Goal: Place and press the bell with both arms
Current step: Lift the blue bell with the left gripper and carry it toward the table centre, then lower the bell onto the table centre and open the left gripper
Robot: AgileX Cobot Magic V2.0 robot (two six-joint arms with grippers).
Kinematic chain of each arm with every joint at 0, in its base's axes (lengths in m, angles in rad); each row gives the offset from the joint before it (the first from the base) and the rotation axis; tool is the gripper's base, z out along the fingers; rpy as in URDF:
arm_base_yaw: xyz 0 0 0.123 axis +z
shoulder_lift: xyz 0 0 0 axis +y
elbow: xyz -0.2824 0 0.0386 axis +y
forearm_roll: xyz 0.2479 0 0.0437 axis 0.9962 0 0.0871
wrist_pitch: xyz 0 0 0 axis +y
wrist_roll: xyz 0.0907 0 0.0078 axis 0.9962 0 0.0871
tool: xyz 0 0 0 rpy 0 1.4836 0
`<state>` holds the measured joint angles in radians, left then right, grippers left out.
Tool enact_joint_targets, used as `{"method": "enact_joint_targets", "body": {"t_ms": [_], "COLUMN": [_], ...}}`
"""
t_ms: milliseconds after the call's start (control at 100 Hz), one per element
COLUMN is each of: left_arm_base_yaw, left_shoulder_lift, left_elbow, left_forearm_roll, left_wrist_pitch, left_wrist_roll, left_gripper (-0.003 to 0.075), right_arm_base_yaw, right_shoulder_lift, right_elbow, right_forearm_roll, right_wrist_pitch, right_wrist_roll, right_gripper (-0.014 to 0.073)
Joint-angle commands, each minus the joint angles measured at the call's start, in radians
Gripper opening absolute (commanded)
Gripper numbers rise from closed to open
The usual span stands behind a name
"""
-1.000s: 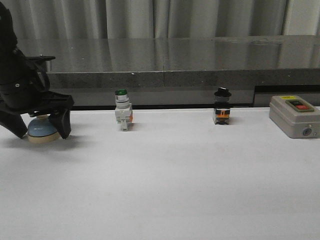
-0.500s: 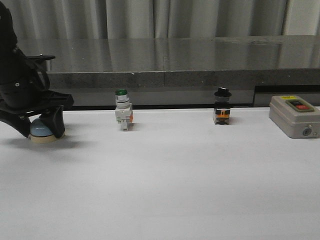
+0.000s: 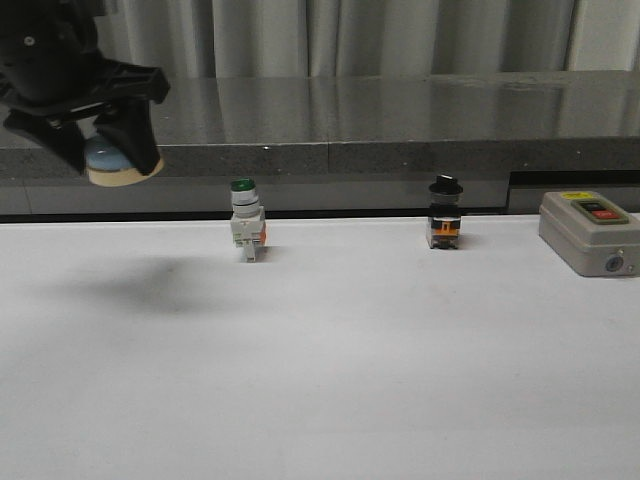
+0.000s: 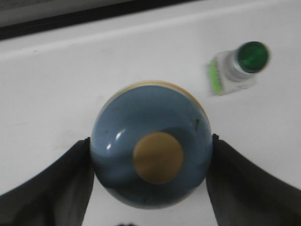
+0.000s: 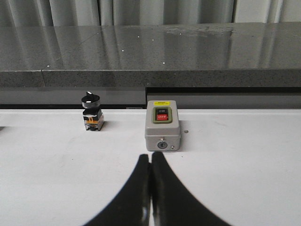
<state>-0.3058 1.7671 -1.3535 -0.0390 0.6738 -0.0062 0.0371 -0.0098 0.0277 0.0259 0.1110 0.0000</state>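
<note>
Black and cut off by the frame's top-left corner, the left arm (image 3: 55,60) hides part of what it carries. Its left gripper (image 3: 108,150) is clamped on the bell (image 3: 112,160), held well above the white table (image 3: 330,350). The right gripper (image 5: 149,162) rests pressed together.

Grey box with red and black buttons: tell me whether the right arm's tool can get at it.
Probably yes. The right tool, fingers together, faces the grey box with red and black buttons across bare white table, nothing between them.
</note>
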Motion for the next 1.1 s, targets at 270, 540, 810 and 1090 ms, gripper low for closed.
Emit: {"method": "enact_joint_targets", "body": {"t_ms": [270,540,810,1090], "left_arm_base_yaw": [-0.301,-0.432,-0.477,-0.479], "left_shoulder_lift": [-0.022,0.1,0.213,0.225], "left_elbow": [-0.028,-0.028,-0.028,-0.03], "left_forearm_roll": [-0.014,-0.014,-0.014,-0.016], "left_wrist_pitch": [-0.088,-0.136,-0.149,-0.139], "left_wrist_roll": [-0.001,-0.001,-0.001,-0.001], "left_gripper": [0.0218,0.0218,0.0218,0.0429], "right_arm_base_yaw": [-0.005,-0.005,-0.005,-0.005], "right_shoulder_lift": [-0.016,-0.016,-0.016,-0.016], "right_elbow": [-0.015,-0.015,-0.015,-0.015], "right_forearm_roll": [0.003,0.003,0.003,0.003], "right_wrist_pitch": [-0.081,-0.081,-0.081,-0.081], "right_wrist_roll": [0.0,0.0,0.0,0.0], "right_gripper": [-0.006,-0.006,-0.006,-0.006]}}
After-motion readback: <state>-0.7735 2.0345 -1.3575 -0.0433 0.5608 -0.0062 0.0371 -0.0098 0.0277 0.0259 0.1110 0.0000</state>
